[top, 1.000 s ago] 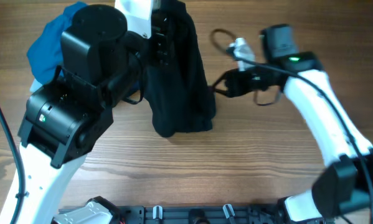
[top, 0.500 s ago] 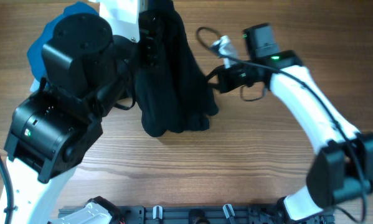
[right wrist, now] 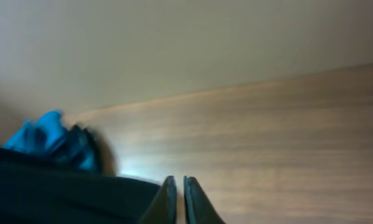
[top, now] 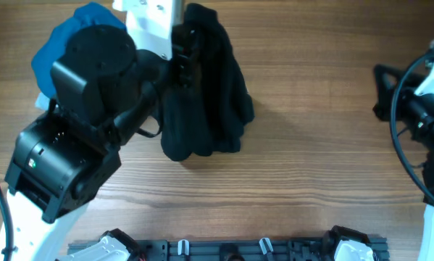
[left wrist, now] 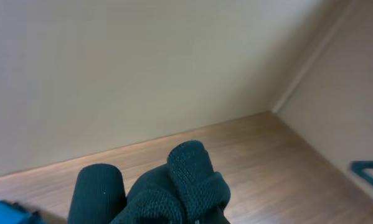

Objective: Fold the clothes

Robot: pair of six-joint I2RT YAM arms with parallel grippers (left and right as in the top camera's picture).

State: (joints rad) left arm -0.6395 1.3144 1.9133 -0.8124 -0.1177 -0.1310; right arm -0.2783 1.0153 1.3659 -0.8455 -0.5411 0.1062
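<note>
The light is soft and even. The right wrist picture is blurry. The shirt (top: 209, 87) makes a faint shadow.

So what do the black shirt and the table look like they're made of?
Black shirt: soft matte fabric, seemingly a fine knit. It hangs in limp folds, and the left wrist view shows a looped weave.
Table: wood or wood-look laminate, smooth with a faint sheen. Brown grain lines run across it.
</note>
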